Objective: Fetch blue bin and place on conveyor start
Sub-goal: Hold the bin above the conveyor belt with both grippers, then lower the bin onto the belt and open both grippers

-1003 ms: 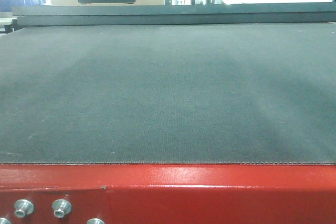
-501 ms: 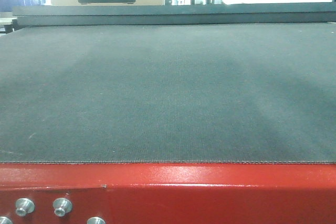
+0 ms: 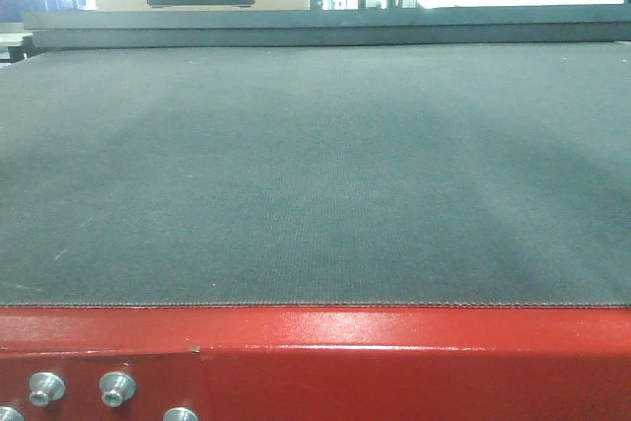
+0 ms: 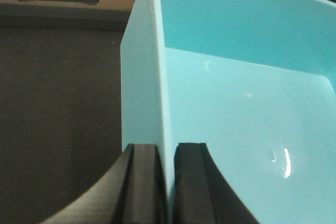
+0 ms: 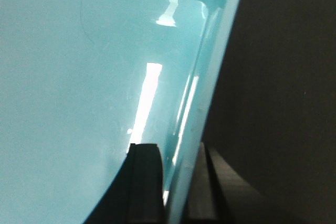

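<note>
Both the left tool [image 4: 167, 156] and right tool [image 5: 181, 153] pinched walls of the blue bin [image 4: 247, 119]; fetching looked done, yet the conveyor start [image 3: 315, 175] ahead of them carried nothing.

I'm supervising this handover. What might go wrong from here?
Each arm pinches only a thin wall of the bin: left fingers, right fingers. The smooth plastic may slip or tilt if the arms move unevenly. The front view shows the belt bare, so the bin is not down yet; an early release could drop it.

blue bin [image 4: 236, 103] cropped at frame edges, lowest bolts [image 3: 180, 415] cut off
</note>
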`<state>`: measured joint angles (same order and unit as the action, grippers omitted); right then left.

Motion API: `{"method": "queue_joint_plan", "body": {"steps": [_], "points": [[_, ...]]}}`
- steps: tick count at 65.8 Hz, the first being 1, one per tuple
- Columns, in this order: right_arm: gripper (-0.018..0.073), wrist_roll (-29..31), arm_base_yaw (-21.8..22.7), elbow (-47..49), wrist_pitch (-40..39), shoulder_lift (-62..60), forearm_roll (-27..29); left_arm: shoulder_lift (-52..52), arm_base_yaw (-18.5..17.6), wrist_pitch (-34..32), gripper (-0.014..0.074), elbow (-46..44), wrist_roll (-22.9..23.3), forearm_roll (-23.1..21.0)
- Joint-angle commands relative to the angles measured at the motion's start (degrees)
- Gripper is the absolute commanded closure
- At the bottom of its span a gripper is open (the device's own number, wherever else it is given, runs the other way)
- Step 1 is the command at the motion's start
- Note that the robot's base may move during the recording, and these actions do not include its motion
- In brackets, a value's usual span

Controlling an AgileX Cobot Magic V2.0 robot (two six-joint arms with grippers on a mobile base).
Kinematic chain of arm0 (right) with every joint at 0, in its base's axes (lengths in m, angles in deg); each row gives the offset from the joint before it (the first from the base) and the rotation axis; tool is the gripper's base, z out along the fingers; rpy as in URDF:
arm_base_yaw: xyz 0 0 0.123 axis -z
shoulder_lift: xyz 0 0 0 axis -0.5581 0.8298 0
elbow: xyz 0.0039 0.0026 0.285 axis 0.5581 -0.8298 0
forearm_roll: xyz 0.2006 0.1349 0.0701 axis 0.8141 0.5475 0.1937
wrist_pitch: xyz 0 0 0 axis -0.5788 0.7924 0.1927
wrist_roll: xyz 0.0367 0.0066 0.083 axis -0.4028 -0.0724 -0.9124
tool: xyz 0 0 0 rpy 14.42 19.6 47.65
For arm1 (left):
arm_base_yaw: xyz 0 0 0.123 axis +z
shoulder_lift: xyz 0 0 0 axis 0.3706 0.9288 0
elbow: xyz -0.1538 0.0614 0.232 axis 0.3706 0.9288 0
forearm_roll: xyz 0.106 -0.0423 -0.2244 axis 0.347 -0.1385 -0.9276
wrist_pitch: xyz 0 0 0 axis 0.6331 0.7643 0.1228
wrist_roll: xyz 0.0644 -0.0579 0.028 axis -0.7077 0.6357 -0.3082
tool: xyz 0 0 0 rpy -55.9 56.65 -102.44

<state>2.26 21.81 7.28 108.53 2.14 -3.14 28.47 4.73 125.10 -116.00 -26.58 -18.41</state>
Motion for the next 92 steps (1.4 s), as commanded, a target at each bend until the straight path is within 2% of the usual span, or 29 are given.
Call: {"method": "queue_joint_plan", "body": {"steps": [1,9,15,24,41,53,63,68,73,79,81,82,84,85,92], "points": [[0.0711,1.43,0.12,0.91,-1.96,-0.79,-1.58,-0.79,0.07,0.52,0.0708,-0.67,0.15,-1.63],[0.0711,1.43,0.12,0.91,0.68,-1.21,-3.28,0.54,0.07,6.42,0.0708,-0.14,0.15,-1.63],[0.0711,1.43,0.12,-0.20,5.06,-1.21,-5.48,2.21,0.07,7.65,0.0708,2.96,0.15,-1.63],[0.0711,1.43,0.12,-5.61,4.84,-1.21,-5.58,3.82,0.07,3.89,0.0708,9.73,0.15,-1.63],[0.0711,1.43,0.12,-20.52,-4.82,-0.32,-5.58,6.53,0.07,-6.20,0.0708,22.92,0.15,-1.73],[0.0711,1.43,0.12,-24.74,-9.87,2.65,-5.58,10.34,0.07,-8.25,0.0708,25.17,0.15,-1.73],[0.0699,1.43,0.12,-24.76,-9.97,6.14,-5.58,12.83,0.07,-8.25,0.0700,25.17,0.15,-1.73],[0.0610,1.43,0.12,-24.76,-9.76,7.07,-5.58,13.09,0.07,-7.89,0.0628,25.17,0.15,-1.62],[0.0452,1.43,0.12,-24.76,-9.63,7.13,-5.58,13.09,0.07,-7.16,0.0493,24.96,0.05,-1.52],[0.0175,1.43,0.12,-24.76,-9.63,6.91,-5.58,13.09,0.07,-7.17,0.0211,24.83,0.05,-1.52],[0.0090,1.43,0.12,-24.65,-9.54,6.80,-5.58,13.09,0.07,-7.17,0.0144,24.74,0.05,-1.52],[0.0050,1.43,0.12,-24.65,-9.50,6.79,-5.58,12.99,0.07,-7.17,0.0078,24.74,0.05,-1.52],[-0.0021,1.43,0.12,-24.65,-9.28,6.67,-5.58,12.89,0.07,-6.88,-0.0004,24.74,0.05,-1.52],[-0.0017,1.43,0.12,-24.65,-9.15,6.38,-5.58,12.74,0.07,-6.74,-0.0036,24.74,0.05,-1.52],[0.0002,1.43,0.12,-24.65,-8.41,4.72,-6.13,10.97,0.07,-5.97,0.0050,24.74,0.05,-1.63]]}}
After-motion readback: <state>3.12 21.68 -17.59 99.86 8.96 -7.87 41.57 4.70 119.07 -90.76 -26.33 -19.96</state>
